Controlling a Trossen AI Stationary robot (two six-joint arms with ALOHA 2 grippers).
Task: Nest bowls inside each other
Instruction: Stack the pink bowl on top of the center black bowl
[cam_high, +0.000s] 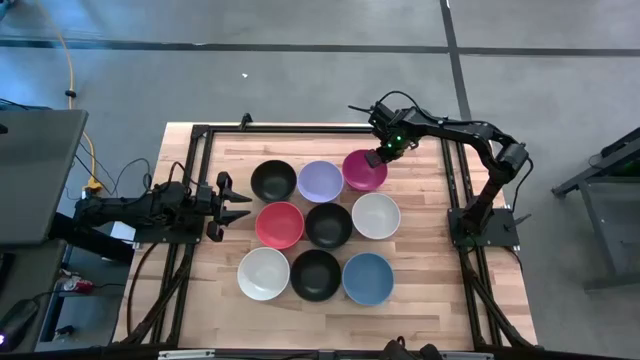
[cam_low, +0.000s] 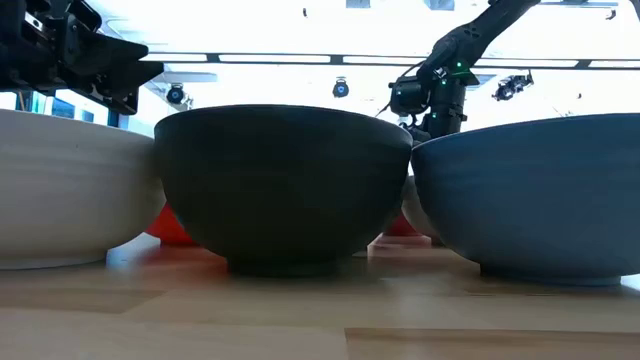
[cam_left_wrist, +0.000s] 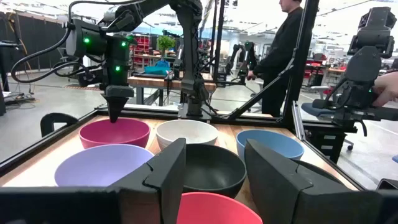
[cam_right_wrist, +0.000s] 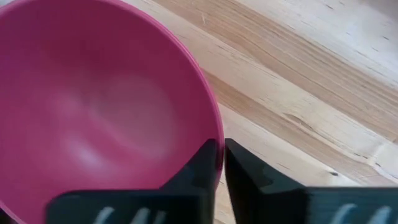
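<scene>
Nine bowls stand in a three-by-three grid on the wooden surface (cam_high: 420, 280). Far row: a black bowl (cam_high: 273, 180), the lavender bowl (cam_high: 320, 181), the magenta bowl (cam_high: 362, 172). The right pincer (cam_right_wrist: 221, 163) is pressed onto the magenta bowl's far rim, one finger inside the wall, one outside. The left pincer (cam_high: 238, 200) hovers spread at the surface's left edge, beside the red bowl (cam_high: 280, 224).

No readable text, labels, brands or numbers anywhere

Right tool (cam_high: 377, 157) pinched nearly closed, left tool (cam_high: 238, 206) spread, idle.
</scene>
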